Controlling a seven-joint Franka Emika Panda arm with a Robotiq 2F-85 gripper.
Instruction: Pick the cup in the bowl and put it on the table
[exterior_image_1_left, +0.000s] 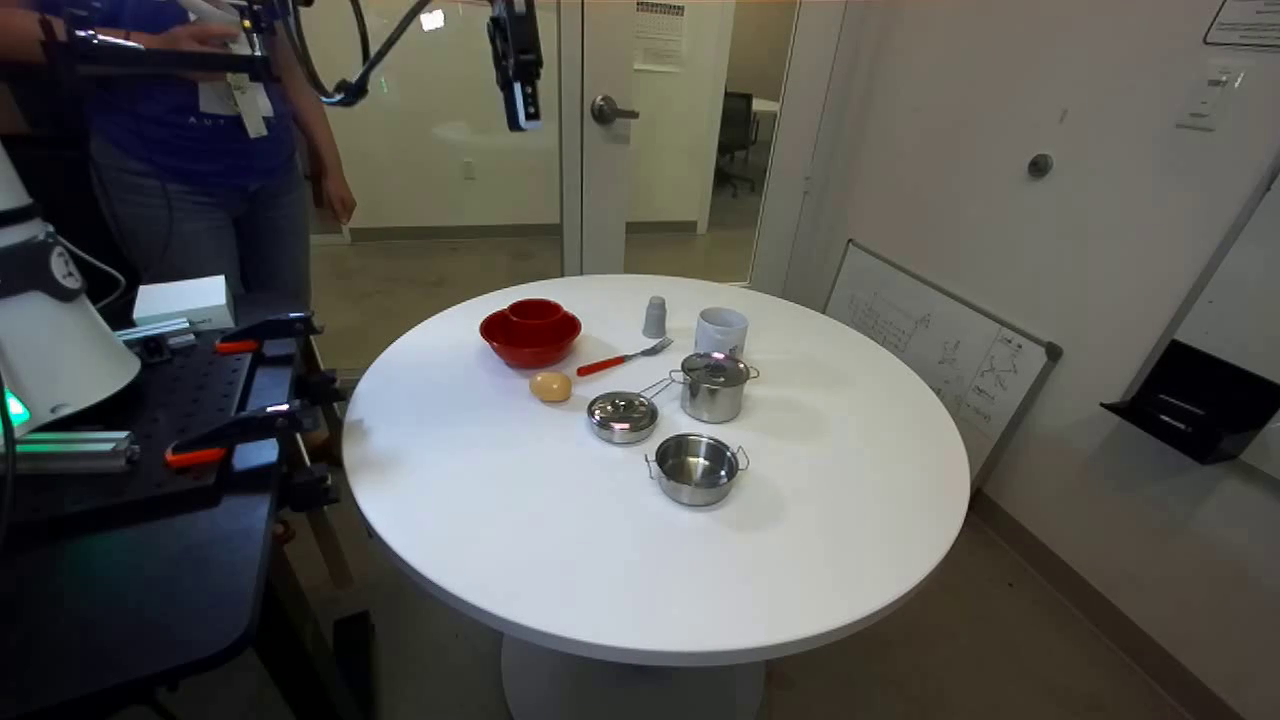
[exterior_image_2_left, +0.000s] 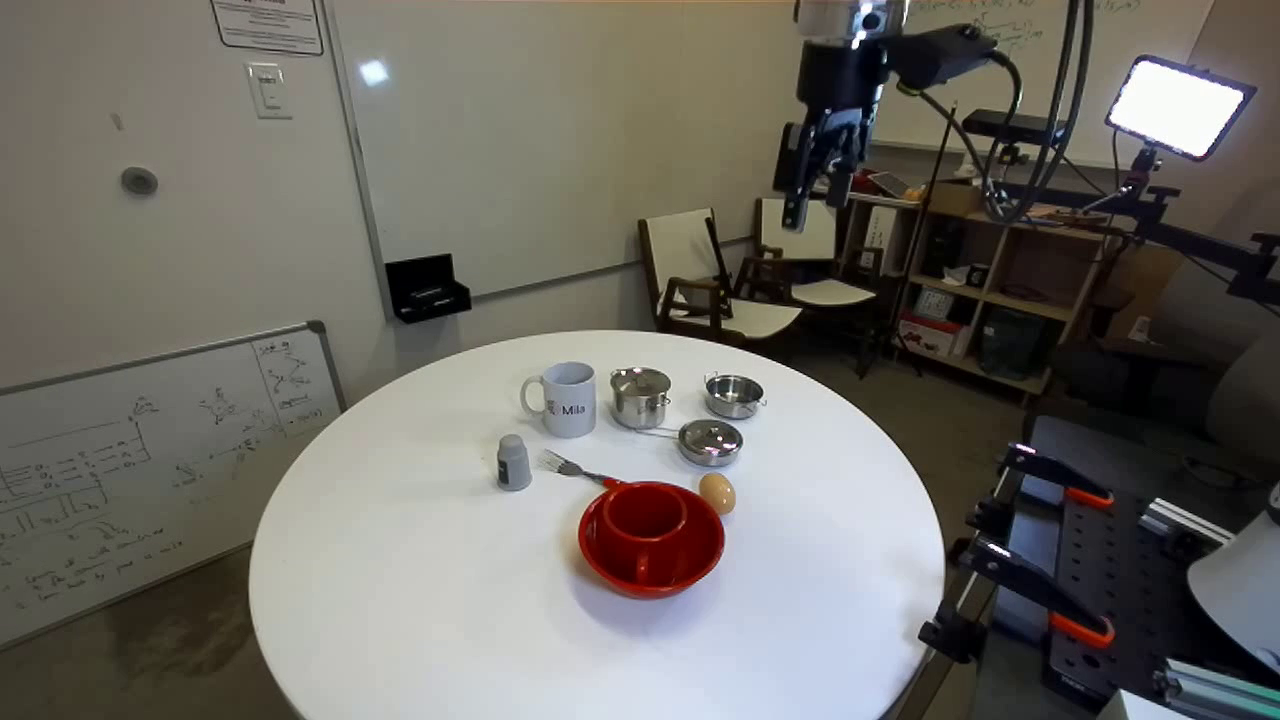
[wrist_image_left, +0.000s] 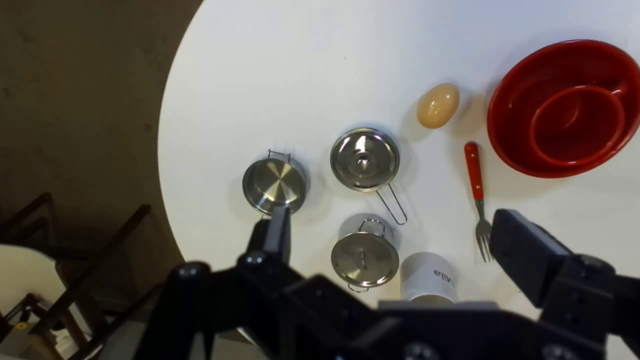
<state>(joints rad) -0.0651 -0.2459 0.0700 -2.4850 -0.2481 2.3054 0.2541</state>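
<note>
- So the cup (wrist_image_left: 575, 125) is kinda hard to read, red on red, and in an exterior view the bowl (exterior_image_1_left: 530, 350) hides all but its top.
- Side of the bowl farthest from the jaws gets clipped by the edge of the wrist view.
- The mug (wrist_image_left: 425, 275) shows in the gap between the jaws there, mouth partly covered by the gripper (wrist_image_left: 392, 225) itself.
- The open pot (wrist_image_left: 275, 182) has one handle mostly lost behind a fingertip (wrist_image_left: 281, 227).
- The fork (wrist_image_left: 477, 190) ends right by the opposite tip, can't tell if any bit is covered.
- From an exterior view you only get a dark finger (exterior_image_1_left: 520, 105), so no judging the gap there.
- Wrist view settles it: jaws spread wide, holding nothing, well above the table (exterior_image_2_left: 450, 620).
- Cup sits in the bowl, below the jaws and outside their gap, past the finger on the fork's side.
</note>
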